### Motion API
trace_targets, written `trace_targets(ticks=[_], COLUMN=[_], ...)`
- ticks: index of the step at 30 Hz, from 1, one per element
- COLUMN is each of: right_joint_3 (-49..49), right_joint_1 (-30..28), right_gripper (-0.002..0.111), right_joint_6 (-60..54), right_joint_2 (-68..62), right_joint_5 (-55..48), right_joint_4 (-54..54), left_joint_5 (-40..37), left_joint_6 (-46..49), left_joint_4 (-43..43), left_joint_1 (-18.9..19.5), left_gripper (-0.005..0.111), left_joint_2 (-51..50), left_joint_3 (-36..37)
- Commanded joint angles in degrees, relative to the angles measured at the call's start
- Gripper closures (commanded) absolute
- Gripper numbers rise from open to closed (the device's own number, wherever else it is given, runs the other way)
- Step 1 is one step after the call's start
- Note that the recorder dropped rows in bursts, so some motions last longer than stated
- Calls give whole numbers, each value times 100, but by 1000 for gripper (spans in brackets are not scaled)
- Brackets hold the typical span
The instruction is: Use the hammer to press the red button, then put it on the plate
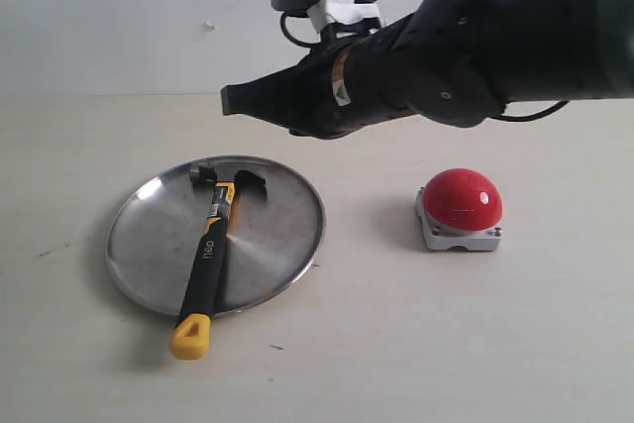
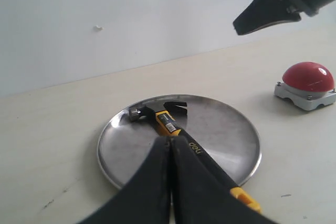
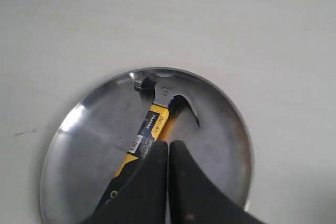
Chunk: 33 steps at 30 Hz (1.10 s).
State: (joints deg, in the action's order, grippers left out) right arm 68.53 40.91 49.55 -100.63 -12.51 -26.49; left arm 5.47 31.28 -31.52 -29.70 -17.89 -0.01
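1. The right gripper [image 1: 230, 101] is hanging in the air over the plate's 12 o'clock side. Its two black fingers are pressing together with nothing between them.
2. The left gripper [image 2: 170, 142] is also keeping its fingers together and empty. It is pointing toward the plate and touching nothing.
3. The hammer [image 1: 213, 235] is lying flat on the plate [image 1: 282, 235], apart from both grippers.
4. In the exterior view its dark steel head is sitting near the rim at 12 o'clock. The striking face is pointing to 9 o'clock and the claw is curving toward 3 o'clock.
5. Below the head, a yellow neck is carrying a barcode label. The black grip with pale lettering is running toward 7 o'clock.
6. The yellow handle end is sticking out past the rim at about 7 o'clock, over the table [image 1: 446, 344].
7. The plate is showing a round, dull silver, scuffed surface with a raised rim.
8. The button [image 1: 462, 197], a glossy red dome on a square grey base, is sitting at the plate's 3 o'clock, well apart from it.
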Motion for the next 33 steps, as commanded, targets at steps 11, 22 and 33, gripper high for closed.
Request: trace_targets(ticks=[11,22,33], right_joint_3=[-2942,-4078,-4109], right_joint_1=[-26,-26,-1495], right_gripper=[108,108,108], right_joint_6=[-295,-294,-587], right_joint_2=[2659,5396,6377], right_joint_5=[717,-314,-223], right_joint_4=[-44,260,-303], left_joint_5=[-15,-15,-15], left_joint_6=[-5,-5,-5], left_joint_4=[19,19,19], left_joint_1=[10,10,10], left_gripper=[107,107,107], left_joint_2=[33,33,33], left_joint_3=[1,1,1])
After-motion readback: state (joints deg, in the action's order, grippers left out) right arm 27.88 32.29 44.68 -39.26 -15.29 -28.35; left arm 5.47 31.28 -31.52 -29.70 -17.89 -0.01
